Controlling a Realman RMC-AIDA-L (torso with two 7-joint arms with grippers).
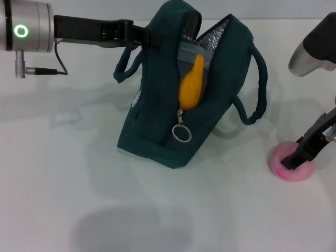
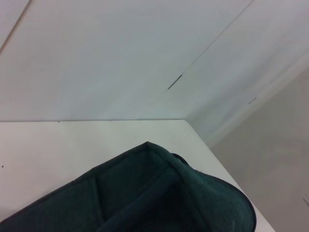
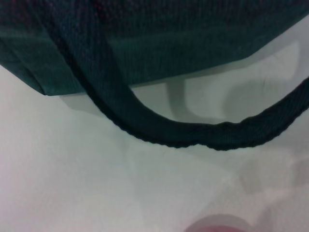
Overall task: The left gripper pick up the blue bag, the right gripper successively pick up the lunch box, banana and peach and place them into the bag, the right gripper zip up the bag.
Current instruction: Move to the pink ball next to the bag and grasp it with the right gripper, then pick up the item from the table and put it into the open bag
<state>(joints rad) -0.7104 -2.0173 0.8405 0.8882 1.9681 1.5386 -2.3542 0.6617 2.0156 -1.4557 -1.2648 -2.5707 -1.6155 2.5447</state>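
The blue bag (image 1: pixel 157 121) stands upright at the table's middle with its top open. Inside it show the yellow banana (image 1: pixel 190 86) and, behind that, the grey lunch box (image 1: pixel 191 52). My left gripper (image 1: pixel 148 35) is shut on the bag's upper rim from the left; the left wrist view shows only that rim (image 2: pixel 145 193). To the right of the bag, the pink peach (image 1: pixel 277 157) lies on the table. My right gripper (image 1: pixel 293 160) is down on top of it. The right wrist view shows the bag's side (image 3: pixel 169 43), its strap (image 3: pixel 169 133) and the peach's edge (image 3: pixel 217 224).
A metal zipper ring (image 1: pixel 182 133) hangs at the low end of the bag's opening. One carry handle (image 1: pixel 257 79) loops out toward the right arm, another (image 1: pixel 126 63) hangs on the left. The white table (image 1: pixel 79 184) stretches in front of the bag.
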